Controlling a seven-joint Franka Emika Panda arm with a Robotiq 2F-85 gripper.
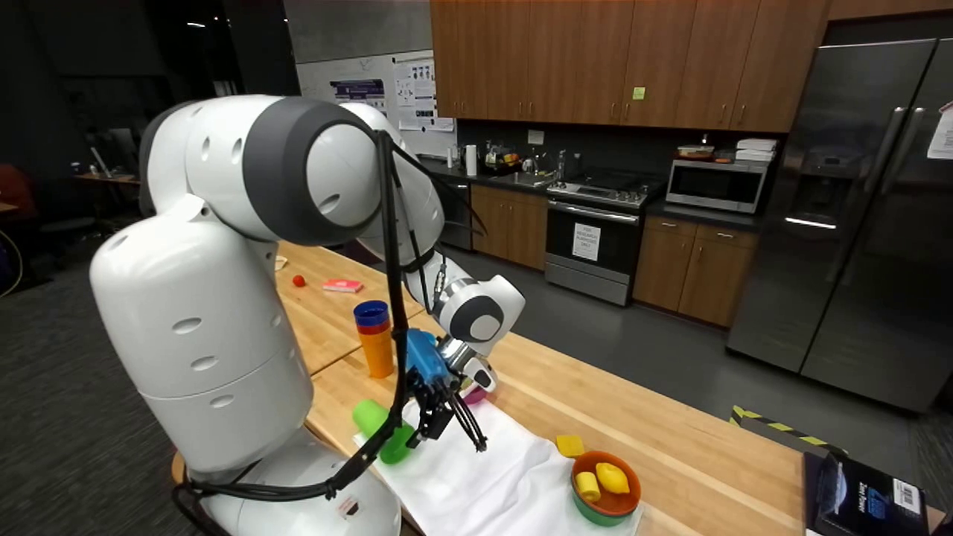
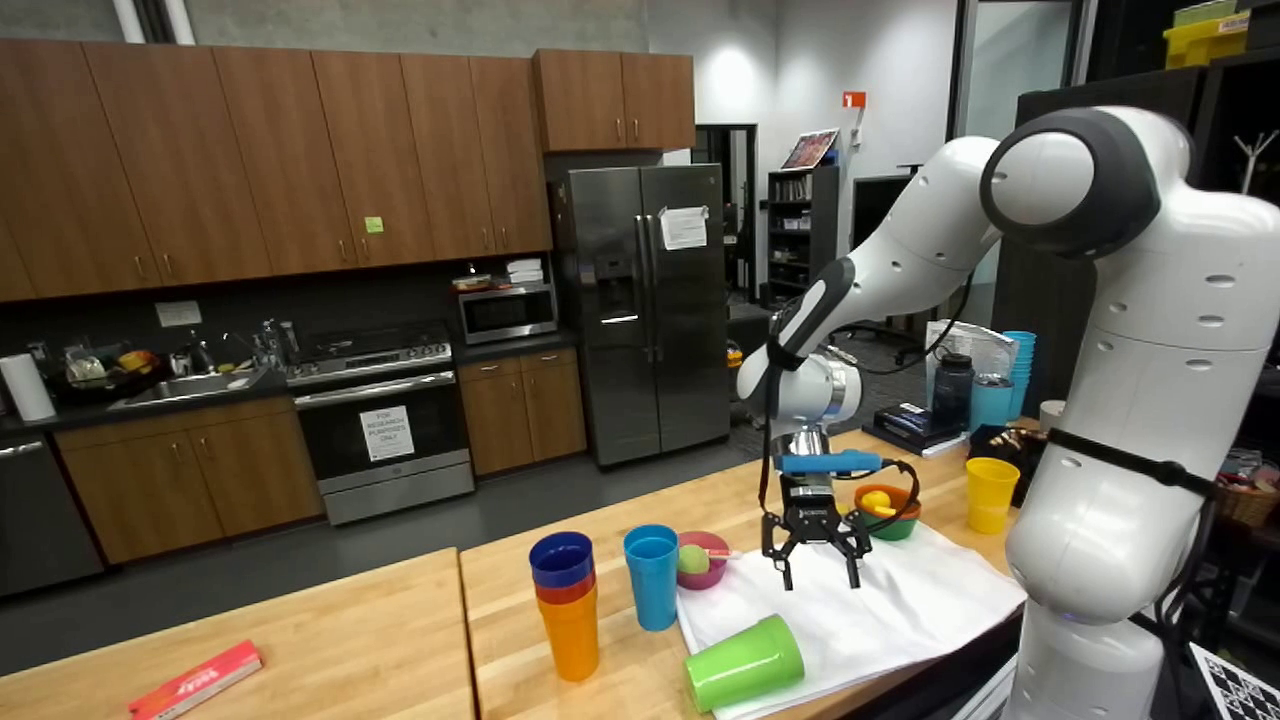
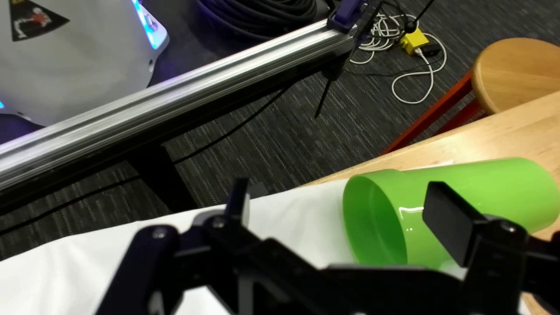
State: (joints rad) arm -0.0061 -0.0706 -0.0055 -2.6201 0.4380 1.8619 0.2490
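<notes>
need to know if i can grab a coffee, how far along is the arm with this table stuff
Perhaps done: the cup stack, blue, red and orange nested upright. In hand: nothing; the open claw hangs above the white cloth, near the green cup. Probably left: dealing with that green cup, which lies on its side, ungripped.

In an ext. view bkgd was v. dark, fridge leaned (wide-angle distort.); in an ext. view wall had bright patch. Wrist view: green cup had glare, light strip glowed blue, fingers near-black, soft.
</notes>
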